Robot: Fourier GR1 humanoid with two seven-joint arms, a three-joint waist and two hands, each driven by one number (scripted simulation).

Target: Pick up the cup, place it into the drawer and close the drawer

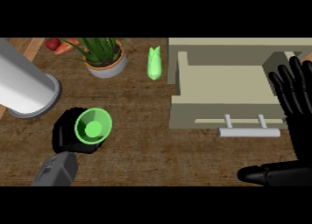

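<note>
Nearest of all, at the lower right, the right hand [299, 131] stands flat and open, fingers straight and pointing up the view, thumb stretched out to the left along the bottom; it holds nothing and rests over the right end of the drawer's front. At the lower left the left hand [66, 131] comes up on its grey forearm and is curled round the green cup [93, 126], black fingers wrapping its left side and underside. We look into the cup's mouth: a bright green rim, a paler round floor, nothing inside as far as can be seen. It sits over the wooden counter [152, 153], well to the left of the drawer.

That beige drawer [223, 78] is pulled out of its cabinet and open at the top, its pale floor bare. A pale bar handle [248, 131] on two posts juts from its front wall.

Beyond, a grey pot holding a spiky green plant [105, 59] stands at the back, with a red fruit and a carrot [62, 46] just left of it. A pale green vegetable [154, 64] lies between pot and drawer. A tall white cylinder [19, 83] rises at the left edge
</note>
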